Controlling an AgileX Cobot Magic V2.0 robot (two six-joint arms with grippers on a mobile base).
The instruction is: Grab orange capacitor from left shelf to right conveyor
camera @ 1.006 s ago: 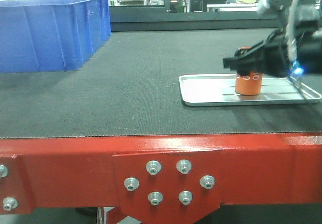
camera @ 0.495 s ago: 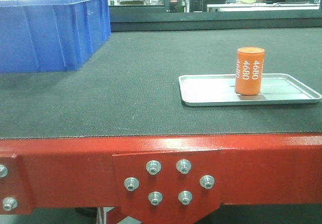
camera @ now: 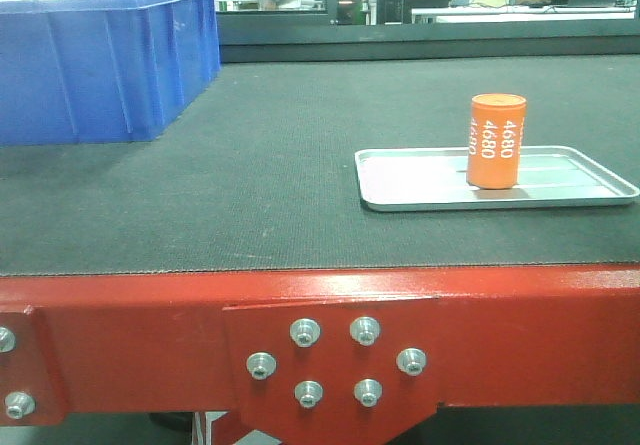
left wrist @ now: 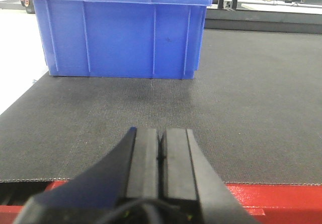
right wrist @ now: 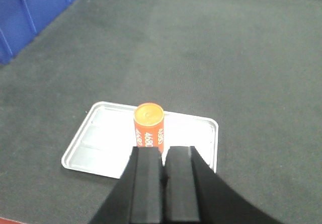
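Capacitor (camera: 495, 141) stands upright inside the tray (camera: 590, 193), which lies flat on the belt (camera: 260, 165) of the conveyor, above its red frame (camera: 330, 340). From the right wrist view you see the capacitor's top face, "4680" reading down its side, seated near the tray's middle, not touching any rim. Nothing grips it.

Right gripper (right wrist: 163, 171): fingers closed together, pads nearly touching, holding nothing. It sits above and in front of the capacitor, apart from it.

Left gripper (left wrist: 161, 156): fingers pressed shut, empty, low over the near edge of the belt and facing the blue bin (left wrist: 118, 30). The bin is well apart from the tray, on the other side of the belt.

Judgement: the transfer looks finished. The capacitor is on the conveyor side, resting free and stable, so you are at the release-and-retreat stage, not the carry. The shelf is not in any view, so you cannot check it from here.

Next move, if any: pull the right arm clear without brushing the capacitor. It is tall for its base and would tip easily on smooth tray metal. Leave the left arm where it is.
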